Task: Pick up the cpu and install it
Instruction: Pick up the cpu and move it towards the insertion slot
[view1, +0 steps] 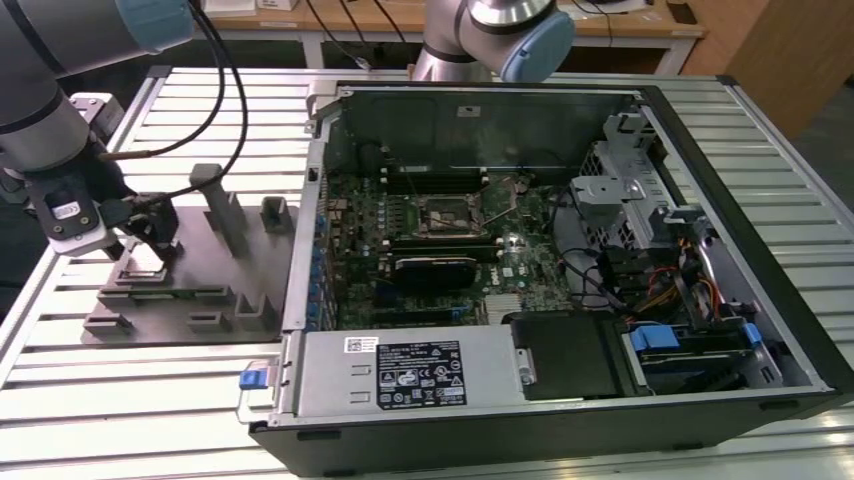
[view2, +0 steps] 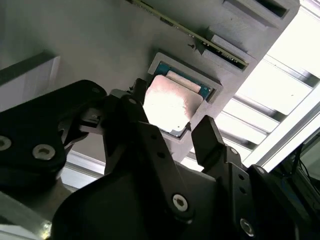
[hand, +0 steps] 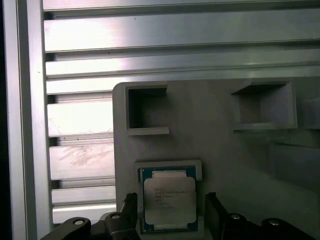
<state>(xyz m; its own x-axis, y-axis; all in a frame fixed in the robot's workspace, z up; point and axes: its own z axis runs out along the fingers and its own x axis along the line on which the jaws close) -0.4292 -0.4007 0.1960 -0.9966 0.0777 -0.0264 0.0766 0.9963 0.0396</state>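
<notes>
With jaws open on both sides of the cpu (hand: 169, 201), the gripper (view2: 172, 109) should, I think, close centred and level.

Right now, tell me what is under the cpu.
The cpu lies in a square pocket of the grey holder block, which rests on the slatted aluminium table. The pocket's floor is hidden beneath the chip.
</notes>
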